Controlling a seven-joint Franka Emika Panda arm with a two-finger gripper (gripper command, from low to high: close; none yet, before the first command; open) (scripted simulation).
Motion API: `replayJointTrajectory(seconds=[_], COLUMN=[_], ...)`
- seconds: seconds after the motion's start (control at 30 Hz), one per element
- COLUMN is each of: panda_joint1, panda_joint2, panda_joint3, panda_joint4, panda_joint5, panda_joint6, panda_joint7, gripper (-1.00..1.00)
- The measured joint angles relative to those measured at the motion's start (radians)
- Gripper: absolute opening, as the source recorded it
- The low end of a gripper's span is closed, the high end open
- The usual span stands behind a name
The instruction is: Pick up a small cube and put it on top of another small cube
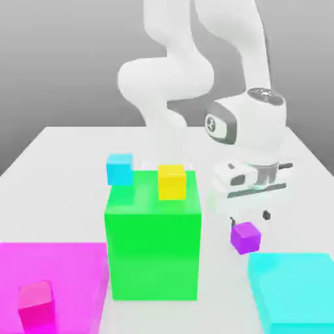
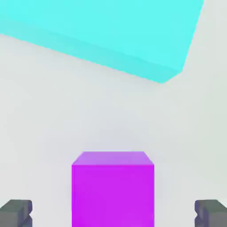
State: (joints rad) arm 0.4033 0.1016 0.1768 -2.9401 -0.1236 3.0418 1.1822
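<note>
Above the white table (image 1: 65, 147), the gripper (image 1: 248, 218) hangs with its fingers (image 2: 16, 213) spread wide, holding nothing. Directly beneath it sits the small purple cube (image 2: 113, 190), between the big green block (image 1: 154, 244) and a flat cyan slab (image 1: 293, 290).

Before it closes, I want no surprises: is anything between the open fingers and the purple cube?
No. In the hand view the purple cube sits between the two fingertips, with just bare white table in the gaps on either side.
</note>
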Motion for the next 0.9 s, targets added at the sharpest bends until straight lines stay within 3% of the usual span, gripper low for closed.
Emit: replayJointTrajectory(seconds=[0.1, 0.13, 0.4, 0.5, 0.63, 0.9], panda_joint1=[0.133, 0.161, 0.141, 0.075, 0.087, 0.006], panda_joint2=[0.107, 0.129, 0.105, 0.007, -0.136, -0.053], panda_joint3=[-0.144, -0.170, -0.151, -0.061, -0.038, -0.082], panda_joint4=[0.018, 0.022, 0.018, 0.000, -0.027, 0.207], panda_joint5=[-0.055, -0.056, -0.055, 0.040, 0.150, 0.091], panda_joint6=[0.089, 0.108, 0.089, 0.009, -0.108, -0.329], panda_joint7=[0.044, 0.047, 0.045, -0.028, -0.102, -0.156], gripper=[0.00, -1.00, -1.00, -1.00, -1.00, -1.00])
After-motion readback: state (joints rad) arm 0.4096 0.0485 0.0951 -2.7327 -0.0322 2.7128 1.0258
